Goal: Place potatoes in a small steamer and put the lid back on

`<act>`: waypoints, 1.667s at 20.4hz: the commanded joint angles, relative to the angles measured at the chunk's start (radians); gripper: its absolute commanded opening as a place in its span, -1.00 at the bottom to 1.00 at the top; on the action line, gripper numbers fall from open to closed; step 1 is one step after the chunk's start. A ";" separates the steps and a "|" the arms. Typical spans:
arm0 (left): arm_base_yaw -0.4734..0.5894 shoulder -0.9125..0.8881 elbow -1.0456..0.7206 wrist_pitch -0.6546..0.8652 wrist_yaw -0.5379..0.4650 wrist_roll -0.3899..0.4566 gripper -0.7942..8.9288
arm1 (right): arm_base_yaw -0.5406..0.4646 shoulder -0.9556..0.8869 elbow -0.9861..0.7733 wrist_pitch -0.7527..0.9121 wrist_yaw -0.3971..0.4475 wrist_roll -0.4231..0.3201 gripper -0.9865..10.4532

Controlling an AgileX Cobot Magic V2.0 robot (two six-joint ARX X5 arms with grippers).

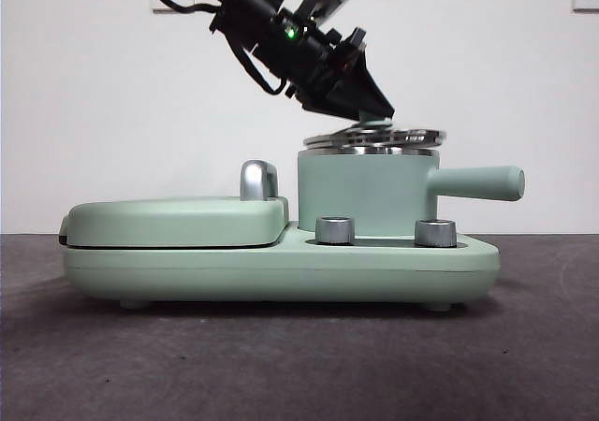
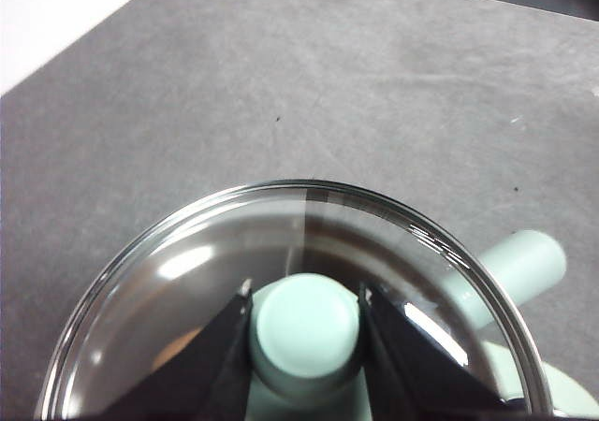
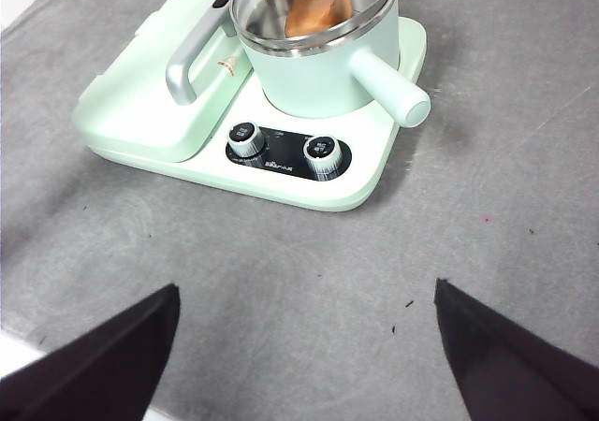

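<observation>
1. The left gripper [image 2: 304, 332] has its two black jaws closed narrowly on the mint-green knob [image 2: 307, 327] of the lid [image 2: 187, 262], one jaw pressed to each side of the knob.
2. In the front view this gripper [image 1: 374, 112] reaches down at a slant from the upper left, and the lid [image 1: 374, 138] sits on the rim of the small steamer [image 1: 365, 192], slightly tilted; whether it is fully seated cannot be told.
3. The potato [image 3: 318, 5] lies inside the steamer [image 3: 323, 61], seen through the glass lid.
4. The steamer stands on a mint-green cooker base [image 1: 281, 267], beside the flat griddle cover [image 1: 173, 220], behind two steel dials [image 3: 281, 148].
5. The right gripper [image 3: 304, 346] hangs well apart over the grey table [image 3: 281, 281], jaws spread wide and holding nothing.
</observation>
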 commanded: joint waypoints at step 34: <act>-0.002 -0.261 0.484 -0.918 -0.041 -0.254 0.11 | 0.005 0.001 0.008 0.017 -0.006 0.027 -0.07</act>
